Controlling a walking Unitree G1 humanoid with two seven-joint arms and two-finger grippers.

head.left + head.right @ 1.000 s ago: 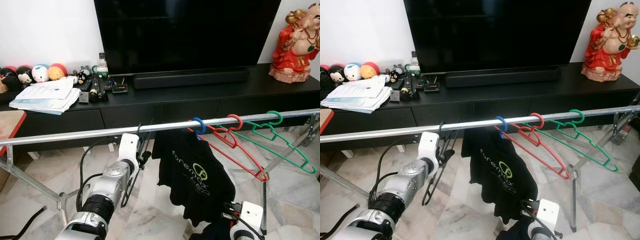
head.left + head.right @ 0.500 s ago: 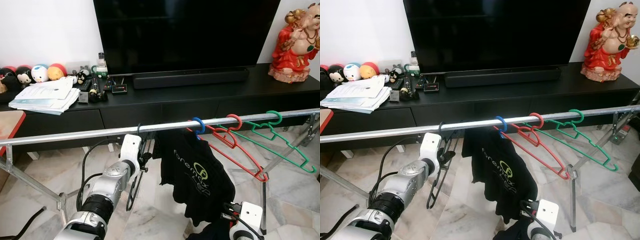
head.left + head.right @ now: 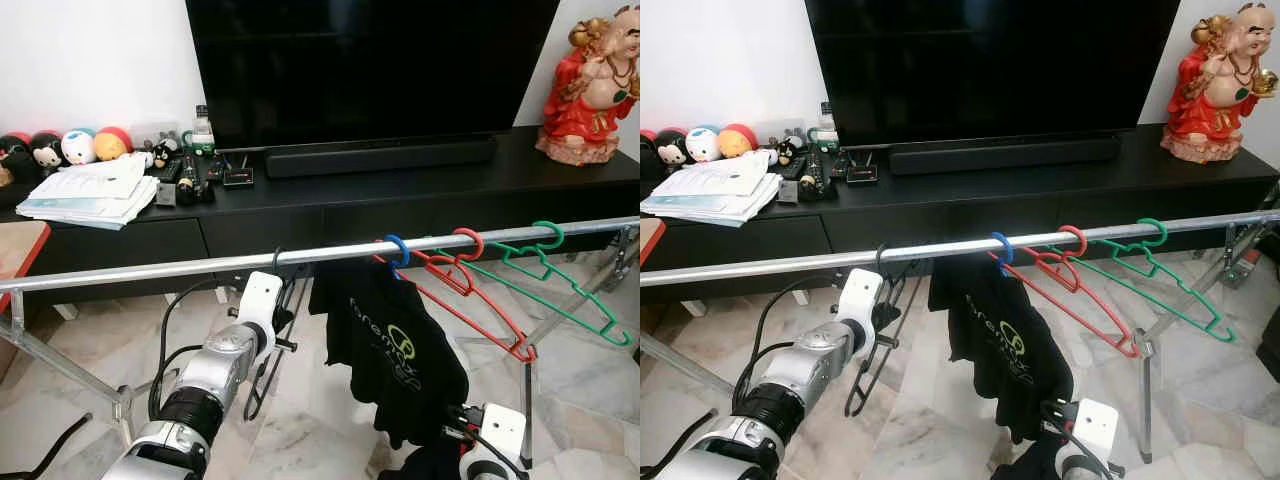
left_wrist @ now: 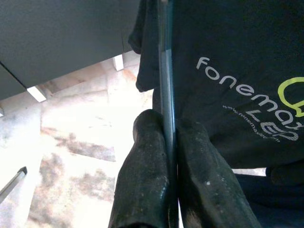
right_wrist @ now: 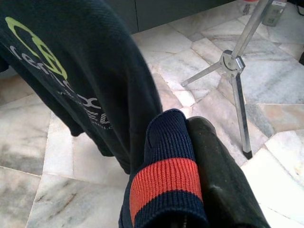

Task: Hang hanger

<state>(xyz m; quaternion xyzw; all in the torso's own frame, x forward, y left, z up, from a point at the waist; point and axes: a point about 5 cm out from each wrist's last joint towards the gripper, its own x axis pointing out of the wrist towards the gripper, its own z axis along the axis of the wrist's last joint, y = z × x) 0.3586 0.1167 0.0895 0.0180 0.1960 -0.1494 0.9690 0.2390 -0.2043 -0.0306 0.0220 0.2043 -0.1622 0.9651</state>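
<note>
Since earlier, left gripper [image 3: 277, 322] dropped slightly, jaws pinching black hanger [image 3: 268, 345] hooked on rail [image 3: 150, 268]; release gently. Right gripper's [image 5: 190, 190] jaws clamped striped cloth [image 5: 164, 180].

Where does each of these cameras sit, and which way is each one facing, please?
Eye views: head, looking down at the rail; left gripper and right arm show.
Left wrist view: along its fingers, shut on the black hanger.
Right wrist view: along fingers holding a navy garment, facing the floor.
Shared: the black T-shirt.

Left tool [image 4: 170, 156] pinching hanger [image 4: 165, 71]
</note>
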